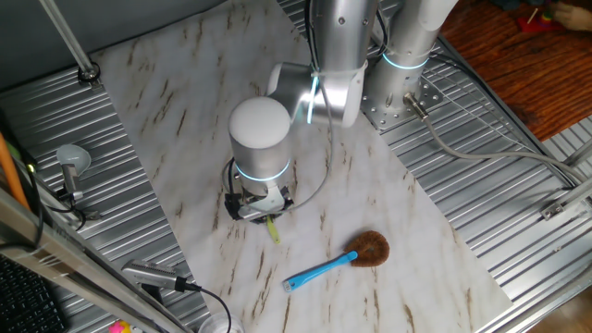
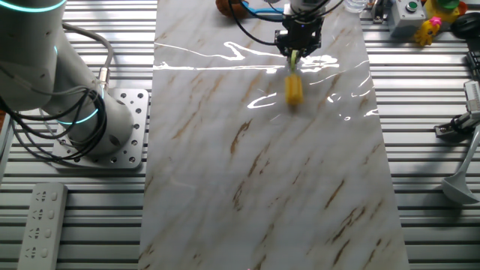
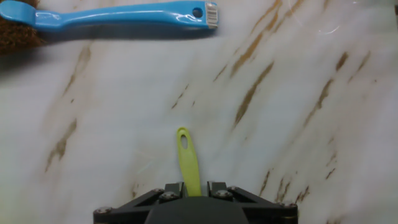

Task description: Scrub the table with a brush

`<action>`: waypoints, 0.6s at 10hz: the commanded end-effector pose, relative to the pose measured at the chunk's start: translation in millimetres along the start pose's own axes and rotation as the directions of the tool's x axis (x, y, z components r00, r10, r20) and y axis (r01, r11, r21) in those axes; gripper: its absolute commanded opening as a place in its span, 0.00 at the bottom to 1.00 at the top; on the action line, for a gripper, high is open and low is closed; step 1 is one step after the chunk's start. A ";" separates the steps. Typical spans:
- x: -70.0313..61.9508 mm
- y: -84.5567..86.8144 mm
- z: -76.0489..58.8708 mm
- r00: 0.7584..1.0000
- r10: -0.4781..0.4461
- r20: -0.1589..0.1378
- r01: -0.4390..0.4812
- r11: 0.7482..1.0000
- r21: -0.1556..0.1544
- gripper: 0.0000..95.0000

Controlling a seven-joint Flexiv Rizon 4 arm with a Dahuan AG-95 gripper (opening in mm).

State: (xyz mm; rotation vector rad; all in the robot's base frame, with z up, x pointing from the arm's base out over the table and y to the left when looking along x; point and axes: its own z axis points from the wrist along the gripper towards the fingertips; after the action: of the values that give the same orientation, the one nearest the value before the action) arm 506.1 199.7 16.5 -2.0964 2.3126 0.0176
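The table is a white marble-patterned sheet with brown streaks; it also shows in the other fixed view and the hand view. My gripper hangs low over it, shut on the brush. The brush's thin yellow-green handle sticks out between my jaws in the hand view, and its tip shows below the gripper. In the other fixed view the gripper holds the brush with its yellow bristle head down on the table.
A larger blue-handled brush with round brown bristles lies on the table right of my gripper; its handle crosses the top of the hand view. Ribbed grey metal panels flank the sheet. The arm's base stands beside it.
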 end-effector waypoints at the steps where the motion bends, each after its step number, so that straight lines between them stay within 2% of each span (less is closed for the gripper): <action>1: 7.0 0.5 -5.1 1.000 -0.011 0.024 0.011 1.000 -0.001 0.00; 2: 11.4 0.0 -7.1 0.999 -0.016 0.033 0.017 1.000 -0.001 0.00; 6: 32.5 -0.7 -15.6 0.997 -0.064 0.037 0.064 0.998 0.001 0.00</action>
State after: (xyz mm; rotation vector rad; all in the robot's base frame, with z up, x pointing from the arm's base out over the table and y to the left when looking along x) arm 504.0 165.5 31.4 -2.1540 2.2202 0.0560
